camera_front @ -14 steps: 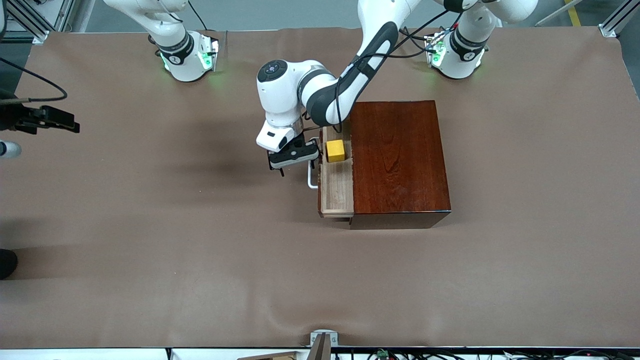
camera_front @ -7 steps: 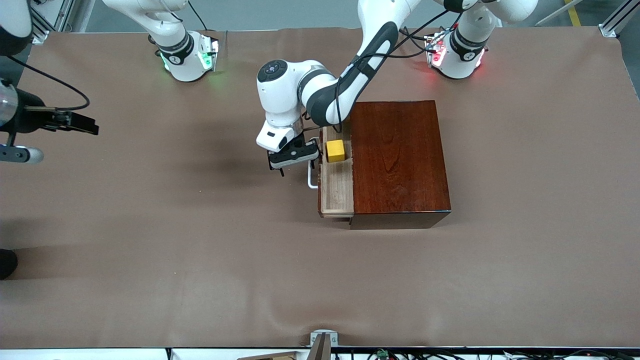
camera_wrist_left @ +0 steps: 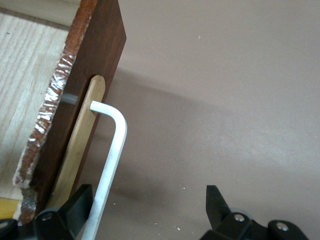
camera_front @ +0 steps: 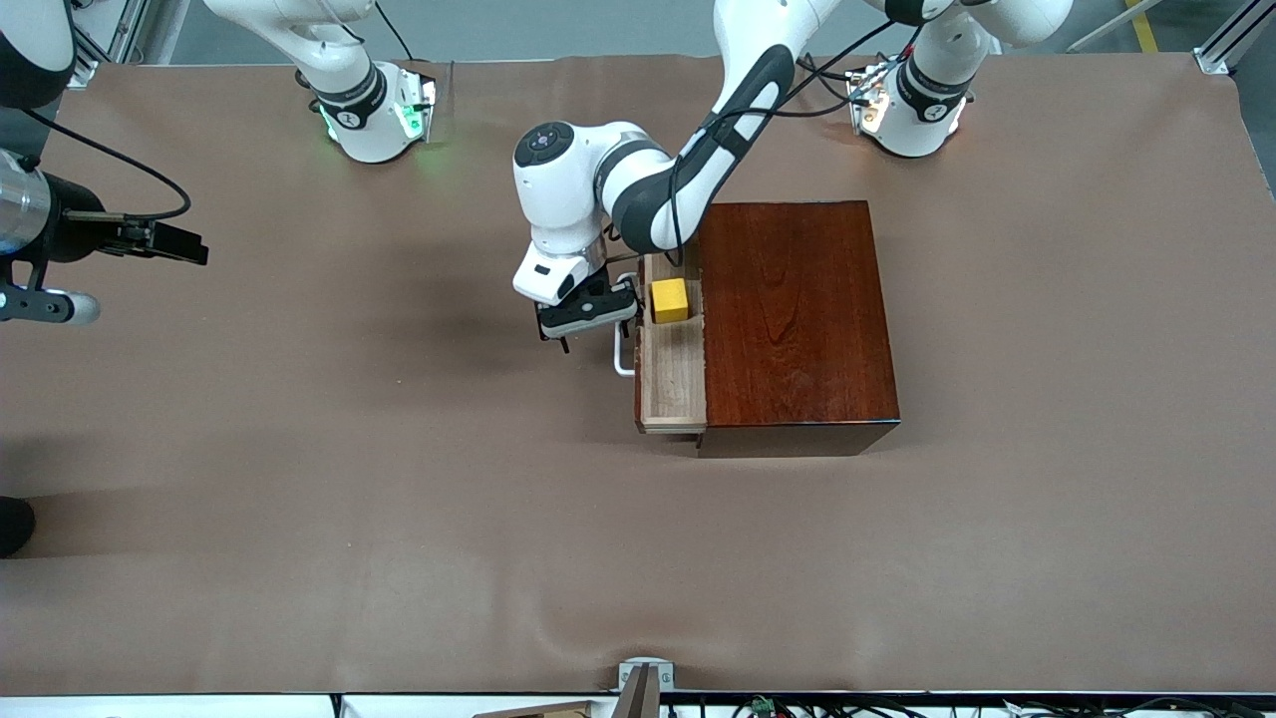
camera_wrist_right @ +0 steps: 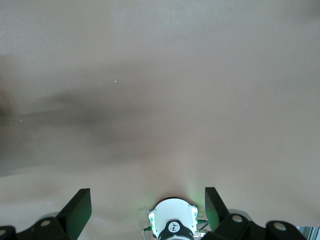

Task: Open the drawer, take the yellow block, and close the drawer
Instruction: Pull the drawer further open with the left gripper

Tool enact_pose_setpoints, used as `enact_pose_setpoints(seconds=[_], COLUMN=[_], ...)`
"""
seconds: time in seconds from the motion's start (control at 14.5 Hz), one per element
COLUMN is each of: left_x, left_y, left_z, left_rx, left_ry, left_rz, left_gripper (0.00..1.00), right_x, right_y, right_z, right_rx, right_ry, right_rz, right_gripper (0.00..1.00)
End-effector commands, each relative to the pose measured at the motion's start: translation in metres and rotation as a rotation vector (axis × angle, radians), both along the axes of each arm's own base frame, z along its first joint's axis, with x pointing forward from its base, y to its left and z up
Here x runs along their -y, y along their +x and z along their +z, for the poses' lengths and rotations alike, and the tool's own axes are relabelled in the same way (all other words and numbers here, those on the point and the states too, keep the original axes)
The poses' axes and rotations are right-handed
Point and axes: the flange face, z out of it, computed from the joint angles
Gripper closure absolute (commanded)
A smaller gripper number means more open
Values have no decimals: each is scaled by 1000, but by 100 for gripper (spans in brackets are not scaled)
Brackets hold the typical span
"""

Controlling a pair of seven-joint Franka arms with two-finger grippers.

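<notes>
The drawer (camera_front: 670, 344) is part-way out of the dark wooden box (camera_front: 793, 314), enough to bare a strip of pale tray, and the yellow block (camera_front: 669, 300) sits in that strip, toward the end farther from the front camera. The left tool (camera_front: 588, 311) is down at the drawer's front, beside the white handle (camera_front: 621, 357). The left wrist view shows its jaws spread wide: the handle bar (camera_wrist_left: 111, 157) runs close along one finger (camera_wrist_left: 75, 205), while the other finger (camera_wrist_left: 217, 202) stands well apart over bare bench (camera_wrist_left: 225, 75). So nothing is gripped.

The right tool (camera_front: 159, 239) hangs over the bench's edge at the right arm's end, well apart from the box, waiting. Its fingers (camera_wrist_right: 77, 207) are spread too, with only bench and its own arm's base (camera_wrist_right: 172, 225) below.

My read: the opening step is about done, and the block is not yet taken. The next move calls for a tool coming straight down over the block, jaws astride it, keeping clear of the box's top edge just beside it. That gap looks tight, so pulling the drawer out a little more first might help.
</notes>
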Motion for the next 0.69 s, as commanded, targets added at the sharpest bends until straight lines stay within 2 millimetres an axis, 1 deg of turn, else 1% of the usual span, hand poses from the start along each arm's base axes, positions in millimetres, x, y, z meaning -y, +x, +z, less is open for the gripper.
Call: enact_pose_setpoints(seconds=[0.0,0.28,0.41,0.48,0.55,0.62], left_x=[68,68,67,67,65,61], left_y=[-47,-47,-47,-46,-44,-40], left_z=[14,14,12,16,21,21], left_rx=[46,49,48,53,57,49], left_ry=[-216,-212,-206,-209,-210,-183], left_rz=[-206,-211,-212,-212,-214,-229], left_gripper=[0,0,0,0,0,0], right_x=[0,-2,-4,-11,-14,-16], right_y=[-3,-3,-4,-4,-4,-4], right_z=[1,-3,-6,-6,-6,-6], right_rx=[-6,-20,-27,-27,-27,-27], right_ry=[13,10,-5,-12,-19,-24], right_rz=[-21,-27,-70,-80,-96,-112], right_gripper=[0,0,0,0,0,0])
